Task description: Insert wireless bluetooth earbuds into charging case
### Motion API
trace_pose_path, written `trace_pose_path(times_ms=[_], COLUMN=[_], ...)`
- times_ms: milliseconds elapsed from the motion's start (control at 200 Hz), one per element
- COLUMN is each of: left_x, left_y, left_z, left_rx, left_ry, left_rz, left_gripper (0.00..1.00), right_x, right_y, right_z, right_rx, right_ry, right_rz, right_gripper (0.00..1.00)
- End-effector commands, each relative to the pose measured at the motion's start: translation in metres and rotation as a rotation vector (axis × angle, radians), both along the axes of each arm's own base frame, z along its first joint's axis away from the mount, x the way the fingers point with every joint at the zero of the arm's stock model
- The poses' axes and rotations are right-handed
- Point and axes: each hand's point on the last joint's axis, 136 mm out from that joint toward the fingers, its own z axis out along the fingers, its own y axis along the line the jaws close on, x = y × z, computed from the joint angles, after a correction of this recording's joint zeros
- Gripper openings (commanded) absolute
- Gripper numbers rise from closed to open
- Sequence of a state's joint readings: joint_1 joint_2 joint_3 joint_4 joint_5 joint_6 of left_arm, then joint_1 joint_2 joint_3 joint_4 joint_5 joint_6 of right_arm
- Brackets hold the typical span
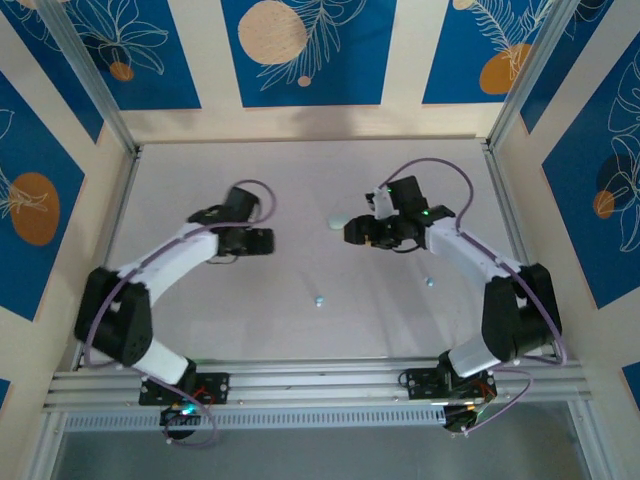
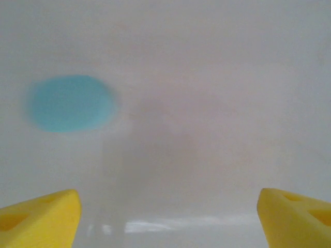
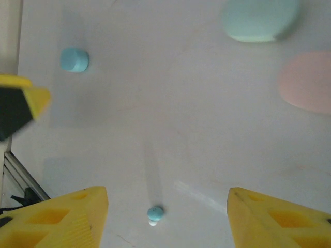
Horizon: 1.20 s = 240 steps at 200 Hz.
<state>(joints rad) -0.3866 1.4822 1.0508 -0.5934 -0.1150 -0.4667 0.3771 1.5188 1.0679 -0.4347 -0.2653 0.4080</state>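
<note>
A tiny light blue earbud (image 3: 155, 213) lies on the white table between the fingers of my right gripper (image 3: 168, 195), untouched; that gripper is open. A second light blue piece (image 3: 74, 59) lies farther off to the left. Two small bluish earbuds (image 1: 320, 300) (image 1: 428, 282) rest on the table in the top view, near the front. A mint case (image 3: 261, 19) and a pink case (image 3: 307, 80) sit ahead on the right. My left gripper (image 2: 169, 200) is wide open and empty, well above the table, with a blurred blue case (image 2: 70, 103) ahead on its left.
Both grippers (image 1: 262, 242) (image 1: 352, 232) face each other at the table's (image 1: 300, 180) middle. A pale mint case (image 1: 338, 221) lies just beyond the right gripper. Aluminium rails (image 1: 300, 385) border the near edge, and walls close in the sides.
</note>
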Motion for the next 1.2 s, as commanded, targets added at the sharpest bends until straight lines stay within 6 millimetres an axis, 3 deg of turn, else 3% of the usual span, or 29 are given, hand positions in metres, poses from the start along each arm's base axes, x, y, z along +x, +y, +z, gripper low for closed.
trace_pose_path(times_ms=[0,90,435,710,1065,1196], left_x=[0.002,0.013,0.046,0.062,0.060,0.058], left_y=[0.042,0.052,0.047,0.043,0.044,0.034], left_z=[-0.011,-0.015,-0.053,-0.075,-0.086,-0.087], left_rx=[0.067,0.130,0.144,0.142,0.140,0.106], left_ry=[0.043,0.082,0.169,0.215,0.244,0.246], left_rz=[0.080,0.067,0.059,0.057,0.050,0.007], left_gripper=[0.93,1.00,1.00,0.83,0.69,0.62], right_x=[0.004,0.002,-0.006,-0.008,-0.008,-0.008], right_y=[0.018,0.026,0.022,0.019,0.015,0.011], right_z=[0.004,0.002,-0.001,-0.003,-0.006,-0.005], right_rx=[-0.030,-0.040,-0.062,-0.065,-0.063,-0.070], right_ry=[-0.036,-0.023,0.021,0.043,0.063,0.064], right_rz=[0.077,0.092,0.072,0.059,0.049,0.034], right_gripper=[0.63,0.63,0.63,0.63,0.63,0.63])
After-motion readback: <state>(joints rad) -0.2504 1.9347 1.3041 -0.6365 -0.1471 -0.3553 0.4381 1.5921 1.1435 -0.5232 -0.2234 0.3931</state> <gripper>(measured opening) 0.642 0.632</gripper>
